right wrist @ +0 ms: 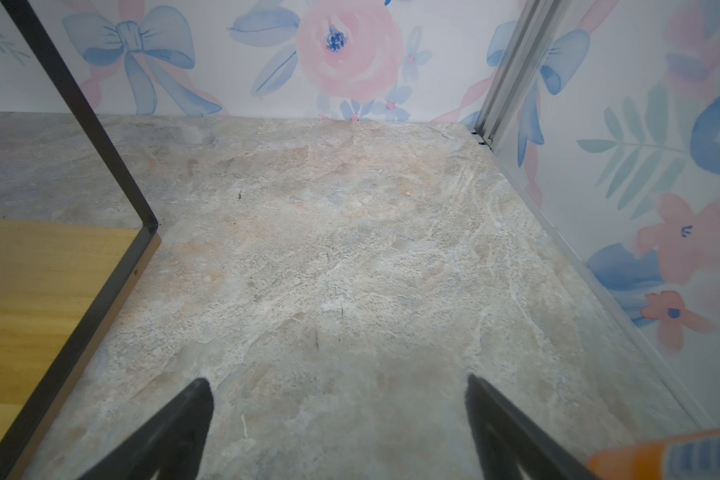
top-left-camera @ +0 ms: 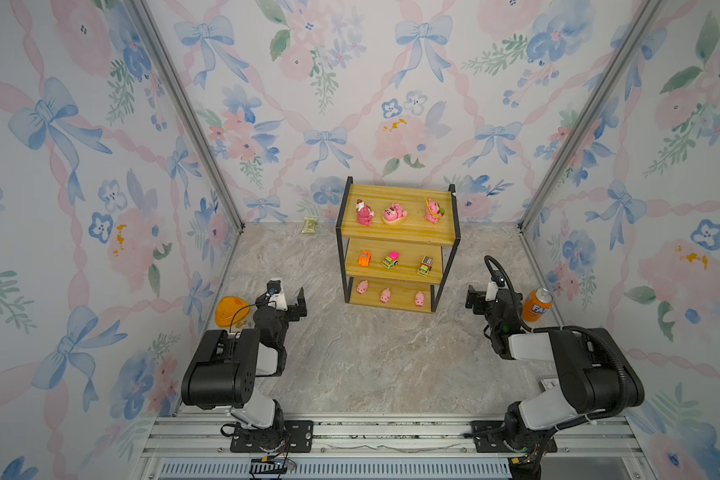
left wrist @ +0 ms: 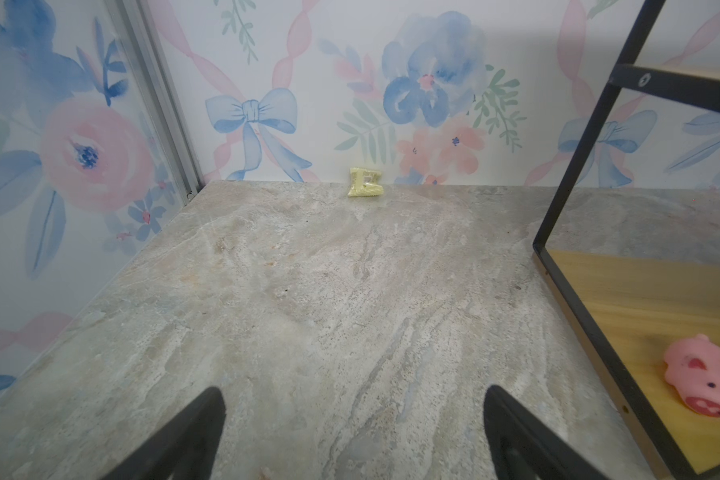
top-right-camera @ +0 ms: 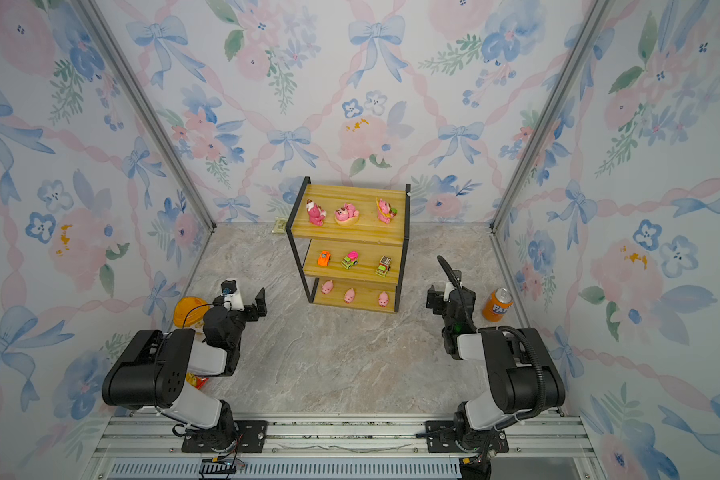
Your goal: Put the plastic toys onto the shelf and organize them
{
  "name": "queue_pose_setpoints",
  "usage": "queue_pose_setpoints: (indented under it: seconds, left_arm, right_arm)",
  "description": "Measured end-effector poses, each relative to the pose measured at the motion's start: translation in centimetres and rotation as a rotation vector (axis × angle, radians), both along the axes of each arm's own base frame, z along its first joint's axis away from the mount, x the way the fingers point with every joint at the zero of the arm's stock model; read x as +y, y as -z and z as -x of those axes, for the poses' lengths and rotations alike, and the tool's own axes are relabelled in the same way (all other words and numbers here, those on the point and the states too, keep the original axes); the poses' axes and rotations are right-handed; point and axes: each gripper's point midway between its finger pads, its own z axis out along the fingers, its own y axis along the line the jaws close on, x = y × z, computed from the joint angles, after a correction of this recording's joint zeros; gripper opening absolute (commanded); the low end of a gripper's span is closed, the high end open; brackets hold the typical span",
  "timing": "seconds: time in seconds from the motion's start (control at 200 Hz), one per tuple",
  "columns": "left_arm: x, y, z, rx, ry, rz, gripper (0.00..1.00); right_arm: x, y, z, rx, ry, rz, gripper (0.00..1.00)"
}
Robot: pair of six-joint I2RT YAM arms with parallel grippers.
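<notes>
Two things sit at my far left: the orange-lidded tub (top-left-camera: 231, 311) by the side wall and, just beside it, the left gripper (left wrist: 354, 395), its fingers spread wide with only bare tabletop between them. Further back I see a small yellow packet (top-left-camera: 309, 225) lying against the rear wall. Mid-table stands the shelf (top-left-camera: 395, 194). Its top board carries three bear figurines (top-left-camera: 364, 212) in a row. The middle board carries the orange car (top-left-camera: 364, 258), the pink-green car (top-left-camera: 390, 261) and the brown-green car (top-left-camera: 425, 266). Three pale pigs (top-left-camera: 362, 286) sit on the bottom board. Right of the shelf, the right gripper (right wrist: 337, 382) is likewise spread and holds nothing, and the orange soda can (top-left-camera: 537, 305) stands upright just beside that arm.
</notes>
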Motion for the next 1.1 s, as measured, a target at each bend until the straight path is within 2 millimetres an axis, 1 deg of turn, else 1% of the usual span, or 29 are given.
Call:
queue_pose_setpoints:
  seconds: [0.375, 0.575, 1.1]
  left_arm:
    - [-0.17, 0.11, -0.03, 0.006, -0.001, -0.006, 0.97]
    - [-0.73, 0.35, -0.16, 0.020, 0.016, -0.017, 0.97]
    - [-0.73, 0.59, -0.12, 0.030, 0.017, -0.024, 0.97]
  right_arm:
    - [-0.14, -0.02, -0.03, -0.001, -0.002, -0.002, 0.97]
    - [-0.03, -0.02, -0.04, -0.001, -0.008, -0.004, 0.97]
    - [-0.01, -0.02, -0.04, -0.001, -0.009, -0.004, 0.97]
